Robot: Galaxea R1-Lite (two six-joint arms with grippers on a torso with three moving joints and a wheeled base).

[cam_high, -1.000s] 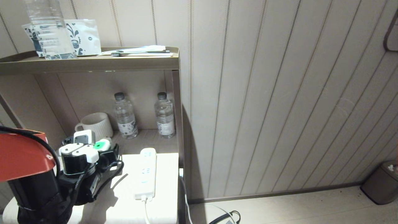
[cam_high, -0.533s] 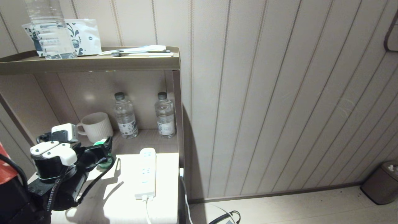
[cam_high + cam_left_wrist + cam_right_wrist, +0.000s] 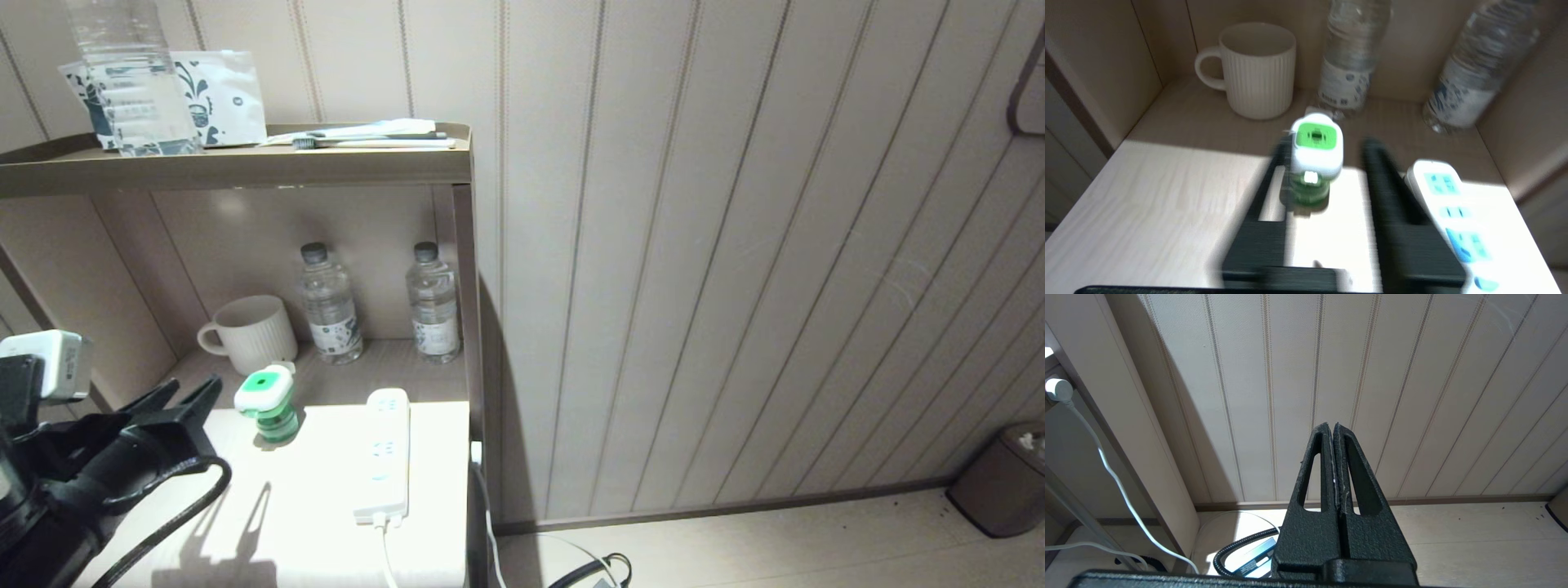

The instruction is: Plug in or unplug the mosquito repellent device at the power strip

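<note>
— Where do things stand?

— The power strip (image 3: 384,456) lies flat on the table (image 3: 310,523); the mosquito repellent device (image 3: 265,403) stands unplugged just beside it. My left gripper (image 3: 184,400) is open, empty, nearby.

— The risk?

— A careless reach tips that top-heavy device. Right gripper (image 3: 1334,430): closed, parked.

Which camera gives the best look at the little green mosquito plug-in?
The left wrist view: the mosquito plug-in stands close and central, though slightly blurred. The head view shows it small, beside the power strip. The right wrist view misses it entirely.
</note>
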